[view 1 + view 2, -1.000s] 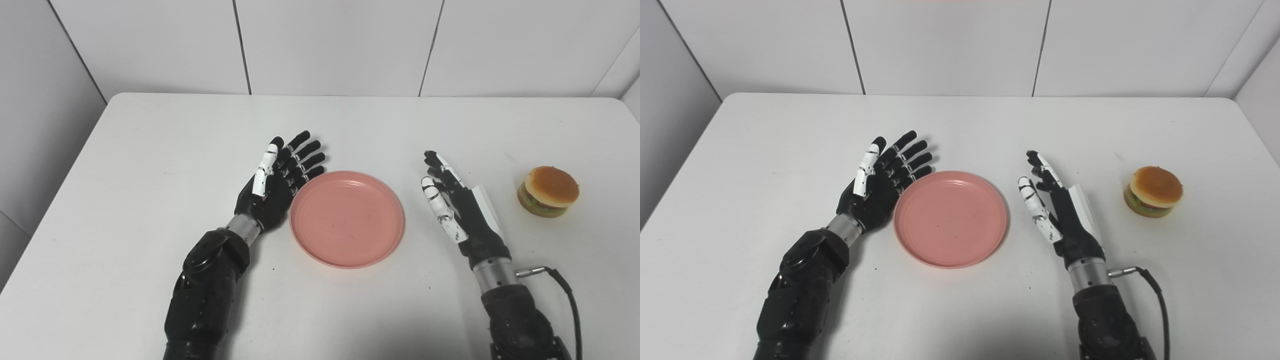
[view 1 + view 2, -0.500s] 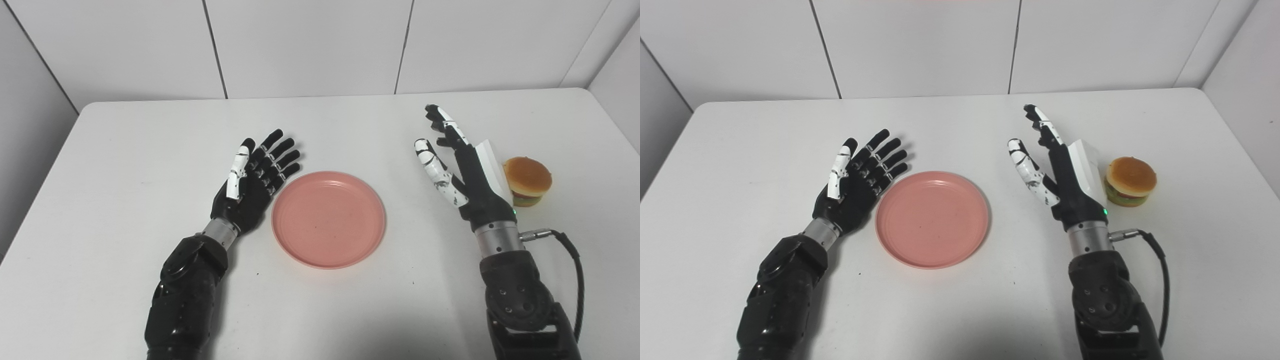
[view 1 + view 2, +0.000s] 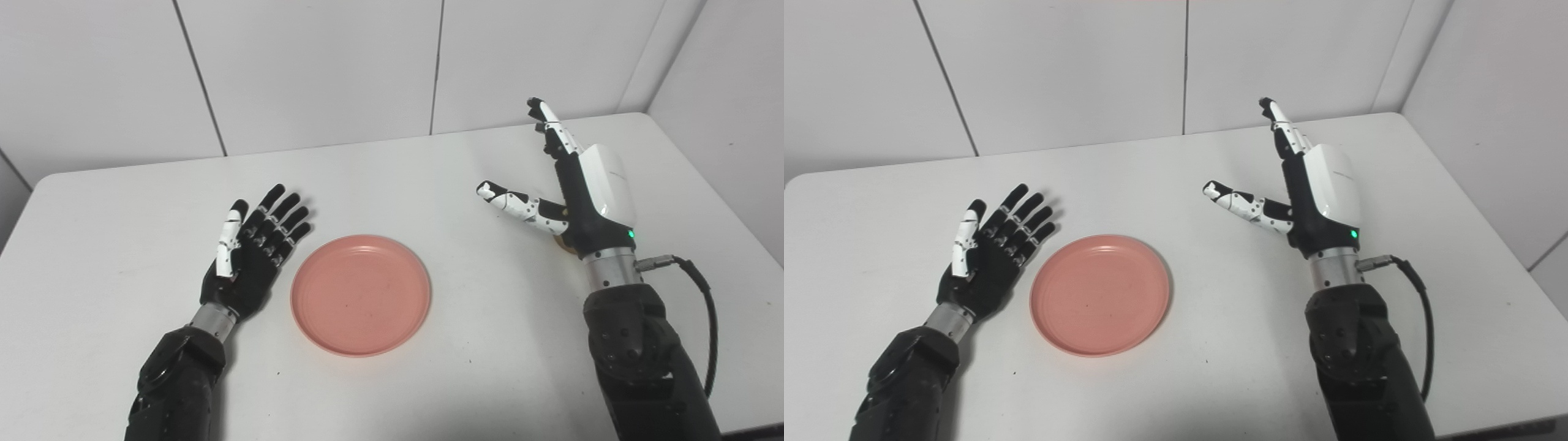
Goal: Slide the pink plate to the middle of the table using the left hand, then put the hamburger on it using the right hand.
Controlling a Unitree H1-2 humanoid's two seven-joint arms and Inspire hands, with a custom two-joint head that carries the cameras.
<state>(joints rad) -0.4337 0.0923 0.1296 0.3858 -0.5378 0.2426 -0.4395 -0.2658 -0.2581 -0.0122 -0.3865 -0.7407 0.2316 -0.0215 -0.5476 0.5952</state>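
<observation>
In the left eye view, the pink plate (image 3: 361, 294) lies flat on the white table (image 3: 429, 171), near the middle, a little toward the left. The left hand (image 3: 251, 260) rests just beside its left rim, palm up, fingers spread, holding nothing; I cannot tell if it touches the rim. The right hand (image 3: 576, 184) is raised on the right side with the thumb spread wide and the fingers straight up, also empty. Of the hamburger (image 3: 558, 240) only a small brown sliver shows, under the base of this hand; the hand covers all the rest.

The plate looks like thin, stiff plastic, so it is probably light and will slide easily on the smooth table. The hamburger is probably a light toy, but this view shows too little to judge if it is soft or slippery. I think the best hold is from the sides, thumb against fingers around the bun, with a gentle squeeze.

In the right eye view, the plate (image 3: 1100, 294) and the left hand (image 3: 989, 257) stand in the same relation, and a thin gap seems to be between them, though it is hard to be sure. The right hand (image 3: 1311, 190) is open here too. The hamburger is not visible at all; the hand and wrist hide the place where it should be, so its exact position and tilt cannot be read.
</observation>
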